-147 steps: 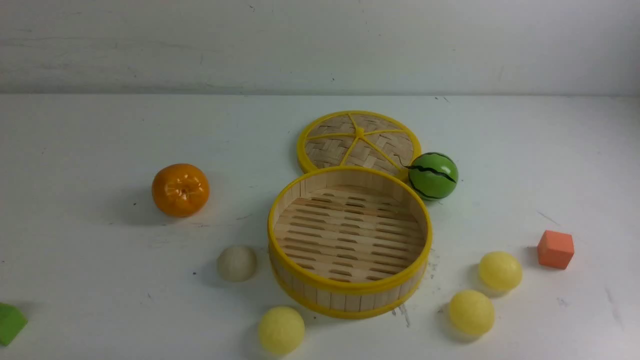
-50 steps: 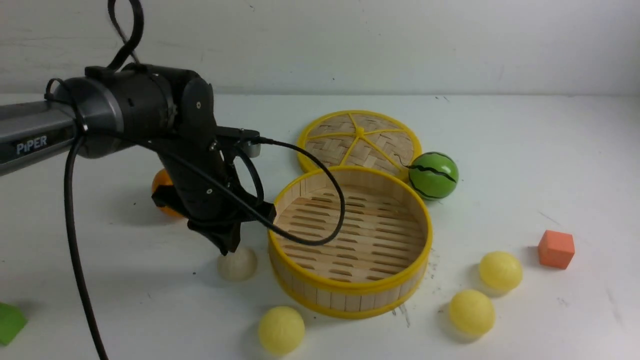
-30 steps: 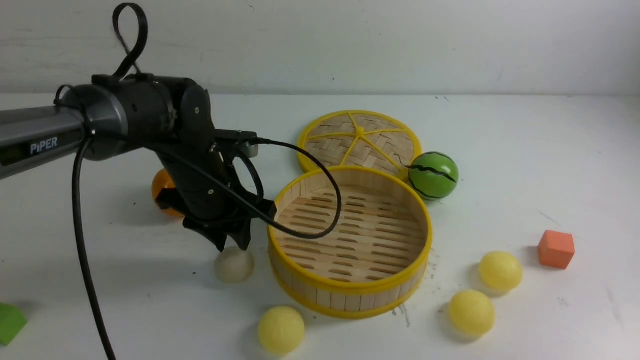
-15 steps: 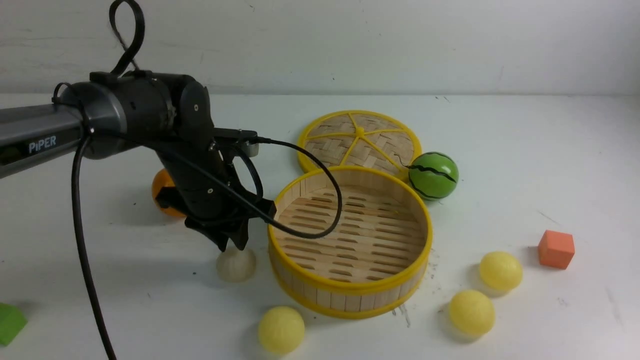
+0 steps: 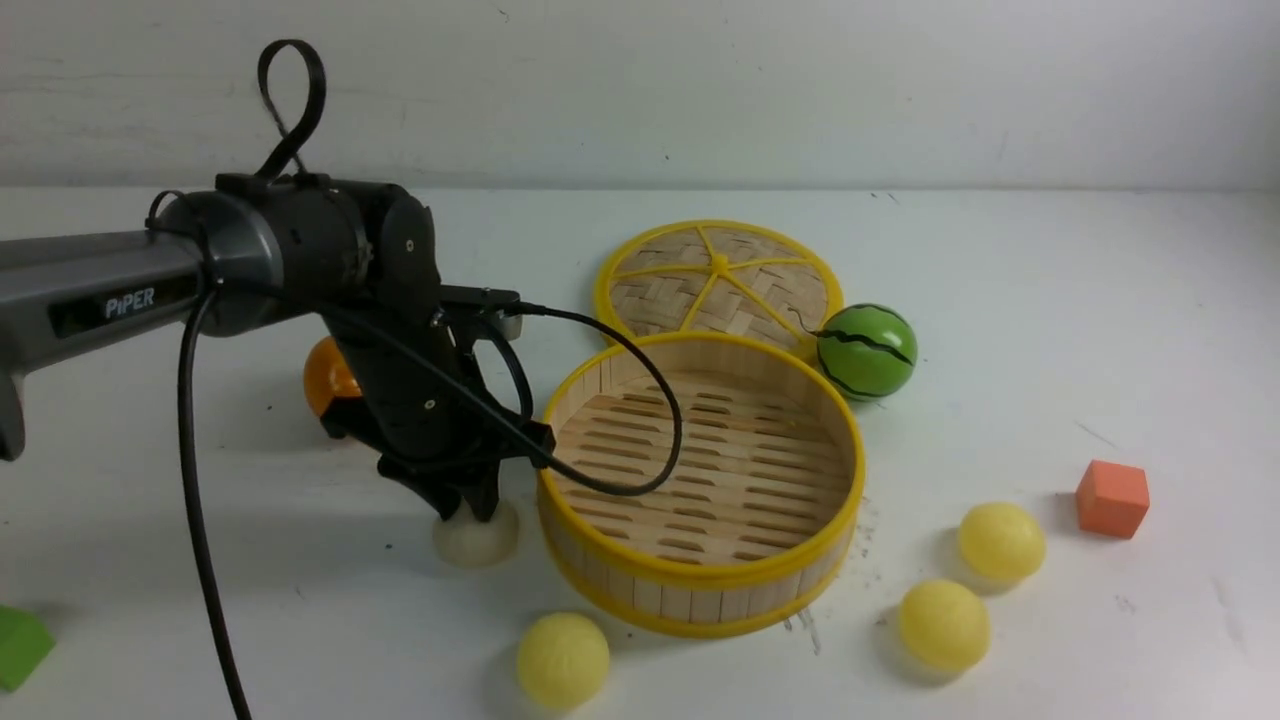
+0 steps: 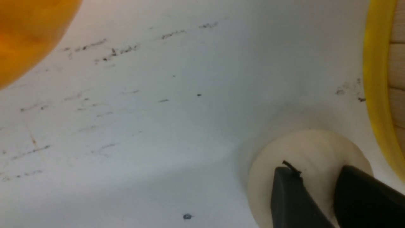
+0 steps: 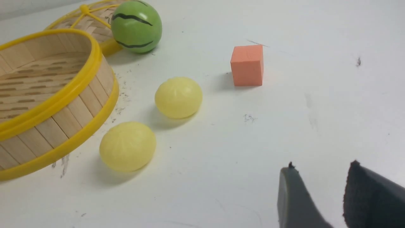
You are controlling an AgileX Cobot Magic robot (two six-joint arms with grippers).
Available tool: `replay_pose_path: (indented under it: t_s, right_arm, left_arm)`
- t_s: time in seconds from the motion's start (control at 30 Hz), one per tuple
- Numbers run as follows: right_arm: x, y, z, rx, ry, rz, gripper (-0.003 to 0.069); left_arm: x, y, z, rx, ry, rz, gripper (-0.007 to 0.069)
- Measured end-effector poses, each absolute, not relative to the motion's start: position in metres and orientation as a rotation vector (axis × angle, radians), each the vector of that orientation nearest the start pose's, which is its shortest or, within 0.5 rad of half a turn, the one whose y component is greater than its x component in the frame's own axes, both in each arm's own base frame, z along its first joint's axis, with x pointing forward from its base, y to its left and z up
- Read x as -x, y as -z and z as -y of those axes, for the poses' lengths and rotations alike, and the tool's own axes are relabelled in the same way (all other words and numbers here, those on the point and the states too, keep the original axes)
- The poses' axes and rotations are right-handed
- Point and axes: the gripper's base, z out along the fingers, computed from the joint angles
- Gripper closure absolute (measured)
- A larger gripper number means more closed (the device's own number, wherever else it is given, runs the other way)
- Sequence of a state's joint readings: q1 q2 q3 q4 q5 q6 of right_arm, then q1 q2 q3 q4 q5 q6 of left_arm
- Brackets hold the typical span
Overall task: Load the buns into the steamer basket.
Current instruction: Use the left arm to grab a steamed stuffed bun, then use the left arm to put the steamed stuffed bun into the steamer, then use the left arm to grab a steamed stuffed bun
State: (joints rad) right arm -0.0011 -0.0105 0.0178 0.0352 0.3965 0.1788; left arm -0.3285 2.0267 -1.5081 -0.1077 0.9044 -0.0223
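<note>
The black two-fingered left gripper (image 5: 466, 507) is down at the round cream-white bun (image 5: 478, 538), its fingertips a little apart and over the bun's body; whether they pinch it firmly I cannot tell. The bun sits on the white table (image 5: 330, 620), just left of the basket, so this looks like the grasping step of the first transfer. The black right gripper (image 7: 319, 190) has its fingers spread with nothing between them, on the right side of the scene.

Next outward is the round, shallow steamer basket (image 5: 700, 574) of pale wood with yellow rims. No bun lies on the part of its slatted floor that shows, so I judge that none of the four is delivered. One pale yellow, soft-looking ball-shaped bun (image 5: 563, 661) rests on the table at the near left of the basket. Two more pale yellow buns are to the basket's right: the nearer one (image 5: 944, 625) and the farther one (image 5: 1001, 543), close to each other.

The task is thus at its very start: the cream bun has to be secured, lifted over the rim and let go inside, and the three yellow ones would then remain.
</note>
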Motion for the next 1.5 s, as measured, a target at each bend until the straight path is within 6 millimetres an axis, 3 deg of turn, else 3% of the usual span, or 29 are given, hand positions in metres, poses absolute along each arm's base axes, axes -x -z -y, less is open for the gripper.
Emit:
replay_pose_path:
  t_s: [0.07, 0.13, 0.3, 0.4, 0.53, 0.63, 0.7, 0.8, 1.0, 1.13, 1.23, 1.33, 1.5]
  right_arm:
    - [-0.052, -0.172, -0.001, -0.191, -0.156, -1.880, 0.0418]
    - [-0.052, -0.172, -0.001, -0.191, -0.156, -1.880, 0.0418]
    - [-0.052, -0.172, -0.001, -0.191, -0.156, -1.880, 0.0418]
    - [-0.052, -0.172, -0.001, -0.191, -0.156, -1.880, 0.0418]
    - [-0.052, -0.172, -0.001, -0.191, -0.156, -1.880, 0.0418]
    - [-0.052, -0.172, -0.001, -0.191, -0.156, -1.880, 0.0418]
    - [-0.052, -0.172, -0.001, -0.191, -0.156, -1.880, 0.0418]
    - [-0.052, -0.172, -0.001, -0.190, -0.155, -1.880, 0.0418]
    - [-0.052, -0.172, -0.001, -0.190, -0.155, -1.880, 0.0418]
    - [-0.052, -0.172, -0.001, -0.190, -0.155, -1.880, 0.0418]
    - [-0.052, -0.172, -0.001, -0.190, -0.155, -1.880, 0.0418]
    - [-0.052, -0.172, -0.001, -0.190, -0.155, -1.880, 0.0418]
    - [-0.052, -0.172, -0.001, -0.190, -0.155, -1.880, 0.0418]
  left_arm:
    - [-0.392, -0.186, 0.142, -0.364, 0.192, -2.902, 0.0519]
    - [-0.392, -0.187, 0.142, -0.367, 0.191, -2.912, 0.0625]
    - [-0.391, -0.202, 0.141, -0.385, 0.175, -2.918, 0.0638]
    - [-0.388, -0.227, 0.140, -0.386, 0.185, -2.883, 0.0638]
    - [-0.377, -0.295, 0.149, -0.399, 0.271, -2.726, 0.0638]
    - [-0.371, -0.312, 0.169, -0.484, 0.306, -2.656, 0.0638]
    - [-0.369, -0.309, 0.189, -0.553, 0.322, -2.621, 0.0638]
    - [-0.376, -0.287, 0.211, -0.607, 0.331, -2.592, 0.0638]
    - [-0.403, -0.233, 0.222, -0.619, 0.274, -2.616, 0.0635]
    - [-0.418, -0.213, 0.227, -0.638, 0.235, -2.643, 0.0598]
    - [-0.424, -0.214, 0.230, -0.645, 0.228, -2.659, 0.0522]
    - [-0.424, -0.221, 0.230, -0.653, 0.221, -2.688, 0.0386]
    - [-0.415, -0.253, 0.226, -0.610, 0.222, -2.753, 0.0222]
